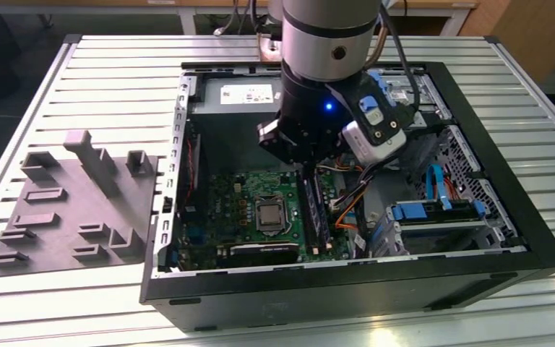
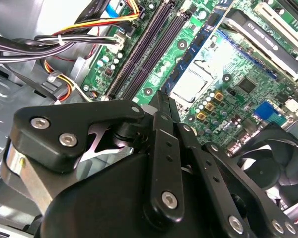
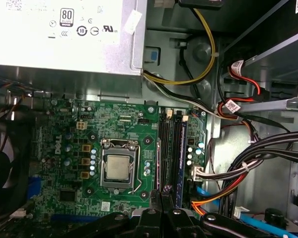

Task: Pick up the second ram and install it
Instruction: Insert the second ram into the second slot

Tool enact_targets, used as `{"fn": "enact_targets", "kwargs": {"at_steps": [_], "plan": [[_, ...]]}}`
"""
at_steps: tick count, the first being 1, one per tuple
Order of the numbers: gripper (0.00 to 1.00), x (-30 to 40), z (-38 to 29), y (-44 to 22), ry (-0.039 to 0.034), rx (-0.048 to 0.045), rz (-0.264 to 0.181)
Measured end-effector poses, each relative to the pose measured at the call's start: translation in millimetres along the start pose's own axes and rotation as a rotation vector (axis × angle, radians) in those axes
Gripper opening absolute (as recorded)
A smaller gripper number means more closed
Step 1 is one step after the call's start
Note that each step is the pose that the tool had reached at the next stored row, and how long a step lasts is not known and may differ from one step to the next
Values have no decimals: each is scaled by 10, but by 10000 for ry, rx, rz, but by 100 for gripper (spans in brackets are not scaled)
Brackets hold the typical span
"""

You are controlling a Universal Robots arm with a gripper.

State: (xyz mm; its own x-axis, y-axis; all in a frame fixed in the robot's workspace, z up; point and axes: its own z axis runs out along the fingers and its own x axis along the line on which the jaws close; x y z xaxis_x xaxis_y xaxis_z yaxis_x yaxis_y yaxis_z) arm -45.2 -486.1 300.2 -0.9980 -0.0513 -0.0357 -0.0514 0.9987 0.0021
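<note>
Your gripper sits right over the motherboard slots, fingers pressed together; there's a ram stick held between them.

Ribbed, pale metal bench, slats running across the exterior view. Open black computer case lying on its side directly on those slats, toward the exterior view's right, interior facing up. Grey moulded fixture plate resting flat on the slats just beside the case, at the exterior view's left, several upright blocks and ridges rising from it. Bare slats around both.
</note>
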Motion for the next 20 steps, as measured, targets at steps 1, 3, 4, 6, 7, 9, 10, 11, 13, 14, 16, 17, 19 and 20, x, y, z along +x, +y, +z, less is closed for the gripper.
{"fn": "enact_targets", "kwargs": {"at_steps": [1, 3, 4, 6, 7, 9, 10, 11, 13, 14, 16, 17, 19, 20], "plan": [[11, 0, 3, 0, 0, -1, 0], [11, -1, 9, 0, -1, -2, 1], [11, -1, 12, 0, 0, -4, 0], [11, -1, 16, 0, -1, -7, 1], [11, 0, 19, 0, 0, -9, 1], [11, 0, 23, 0, 0, -12, 1], [11, 0, 26, 0, -1, -15, 1], [11, 0, 29, 0, -1, -17, 1], [11, 0, 34, 0, -1, -20, 1], [11, 0, 37, 0, -1, -22, 1], [11, 0, 48, 0, -2, -25, 1], [11, 1, 53, 0, -2, -26, 1], [11, 1, 66, 0, -2, -30, 1], [11, 1, 72, 0, -2, -33, 2]]}}
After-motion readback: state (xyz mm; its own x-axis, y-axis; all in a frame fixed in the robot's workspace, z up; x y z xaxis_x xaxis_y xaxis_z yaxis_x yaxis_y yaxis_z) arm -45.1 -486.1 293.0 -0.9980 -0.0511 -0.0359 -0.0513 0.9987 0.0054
